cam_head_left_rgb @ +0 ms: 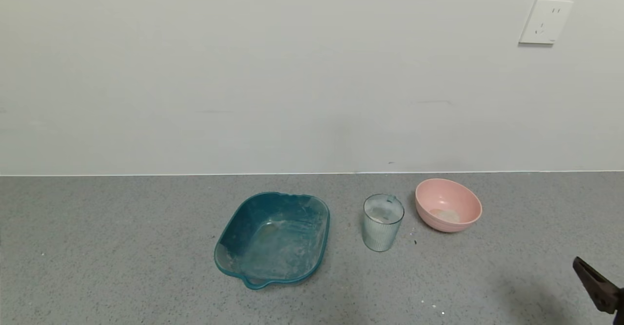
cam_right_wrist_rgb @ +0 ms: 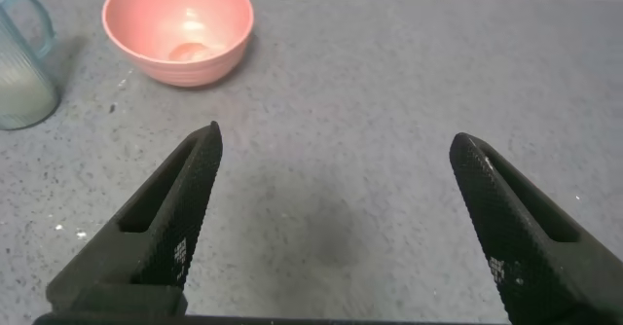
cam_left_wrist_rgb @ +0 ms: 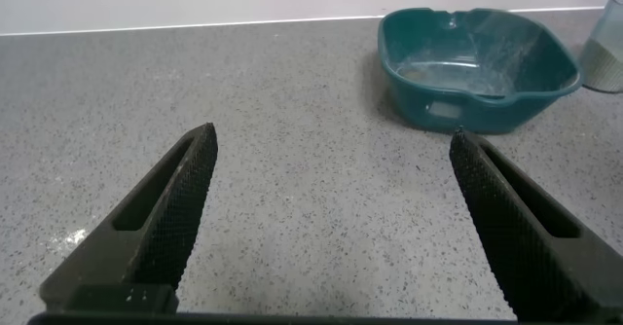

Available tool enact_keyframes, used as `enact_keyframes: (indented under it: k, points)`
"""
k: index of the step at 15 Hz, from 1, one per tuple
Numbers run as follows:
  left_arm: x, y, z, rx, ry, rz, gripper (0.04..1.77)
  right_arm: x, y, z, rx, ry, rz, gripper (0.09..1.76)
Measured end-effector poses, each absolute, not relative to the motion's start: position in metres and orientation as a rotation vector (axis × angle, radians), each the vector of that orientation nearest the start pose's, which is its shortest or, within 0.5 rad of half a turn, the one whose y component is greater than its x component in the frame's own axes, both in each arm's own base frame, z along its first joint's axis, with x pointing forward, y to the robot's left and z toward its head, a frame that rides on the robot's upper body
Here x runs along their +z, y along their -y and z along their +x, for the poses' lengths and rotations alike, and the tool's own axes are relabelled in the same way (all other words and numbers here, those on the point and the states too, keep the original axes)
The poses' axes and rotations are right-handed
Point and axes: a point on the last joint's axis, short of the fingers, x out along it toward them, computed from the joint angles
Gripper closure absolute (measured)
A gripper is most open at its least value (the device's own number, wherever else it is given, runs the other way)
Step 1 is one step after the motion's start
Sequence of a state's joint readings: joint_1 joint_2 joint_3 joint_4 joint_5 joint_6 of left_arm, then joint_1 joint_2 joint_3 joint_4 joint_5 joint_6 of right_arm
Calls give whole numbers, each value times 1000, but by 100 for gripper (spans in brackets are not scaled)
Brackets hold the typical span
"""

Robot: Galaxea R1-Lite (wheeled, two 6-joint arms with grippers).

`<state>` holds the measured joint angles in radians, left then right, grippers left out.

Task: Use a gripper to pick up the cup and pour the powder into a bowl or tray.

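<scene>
The ribbed pale blue-grey cup (cam_head_left_rgb: 383, 222) stands upright on the grey counter, with whitish powder (cam_head_left_rgb: 382, 214) inside. The pink bowl (cam_head_left_rgb: 447, 205) sits just to its right with a tan patch at its bottom. Both show in the right wrist view, the cup (cam_right_wrist_rgb: 21, 67) and the bowl (cam_right_wrist_rgb: 179, 27). My right gripper (cam_right_wrist_rgb: 333, 145) is open and empty over bare counter, well short of both; its tip (cam_head_left_rgb: 595, 284) shows at the head view's lower right edge. My left gripper (cam_left_wrist_rgb: 333, 140) is open and empty, out of the head view.
A larger teal squarish tray (cam_head_left_rgb: 273, 237) with a handle sits left of the cup and shows in the left wrist view (cam_left_wrist_rgb: 477, 64). A white wall runs along the back of the counter, with a socket (cam_head_left_rgb: 545, 22) at the upper right.
</scene>
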<state>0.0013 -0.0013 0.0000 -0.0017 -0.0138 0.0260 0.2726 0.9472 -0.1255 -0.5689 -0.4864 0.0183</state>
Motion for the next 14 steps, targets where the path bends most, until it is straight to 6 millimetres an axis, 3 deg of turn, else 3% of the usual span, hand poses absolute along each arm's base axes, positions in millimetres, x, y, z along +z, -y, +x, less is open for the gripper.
enact_keyframes:
  k: [5,9,14]
  points:
    - [76,0,-23,-13,3,26,9,127,2,41,-198,-218,-36,15]
    - [76,0,-23,-13,3,26,9,114,1,-1,-38,-176,10,15]
    - [76,0,-23,-13,3,26,9,97,0,-23,-6,-31,-60,15]
